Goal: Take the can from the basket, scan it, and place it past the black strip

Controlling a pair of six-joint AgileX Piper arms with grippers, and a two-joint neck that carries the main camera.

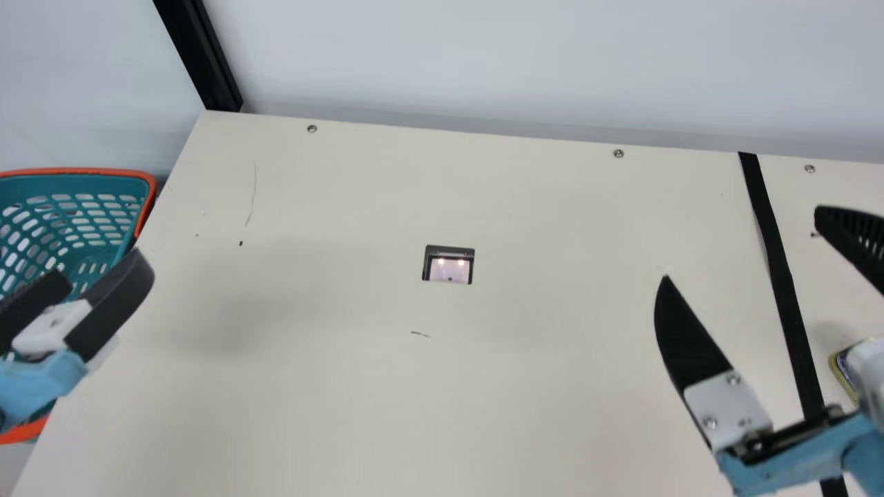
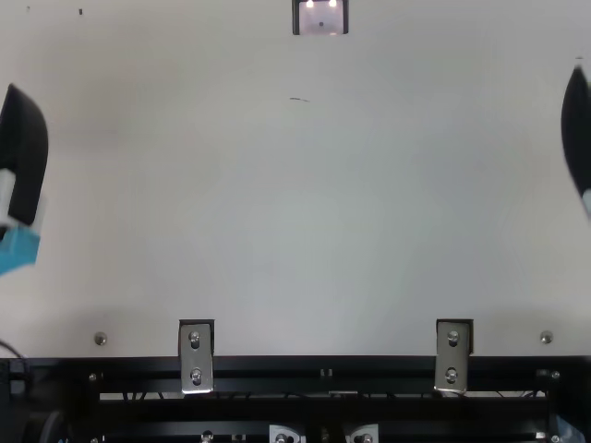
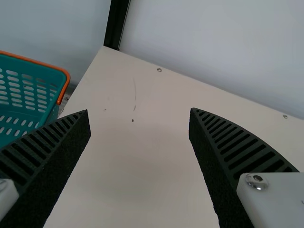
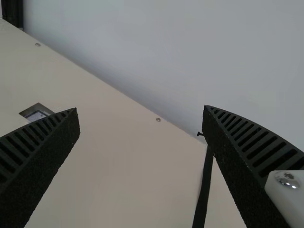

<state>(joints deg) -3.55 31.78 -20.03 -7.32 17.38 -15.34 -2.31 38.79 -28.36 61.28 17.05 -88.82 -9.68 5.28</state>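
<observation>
Left claw [image 1: 101, 266] spread near basket [image 1: 76, 170]; right claw [image 1: 742, 244] spread near black strip [image 1: 779, 276]

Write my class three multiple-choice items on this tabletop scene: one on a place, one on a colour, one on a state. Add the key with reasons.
1. In the main view, where is the basket?
A) Beside the table's left edge
B) Beside the table's right edge
C) In the middle of the table

2. What colour is the basket's rim?
A) White
B) Black
C) Orange

3. How is the right hand?
A) Closed on a can
B) Open, holding nothing
C) Closed, holding nothing

Key:
1: A, since the main view shows the basket at the far left, next to the tabletop.
2: C, since an orange band tops the teal mesh.
3: B, since the right wrist view shows a wide bare gap between the fingers.
</observation>
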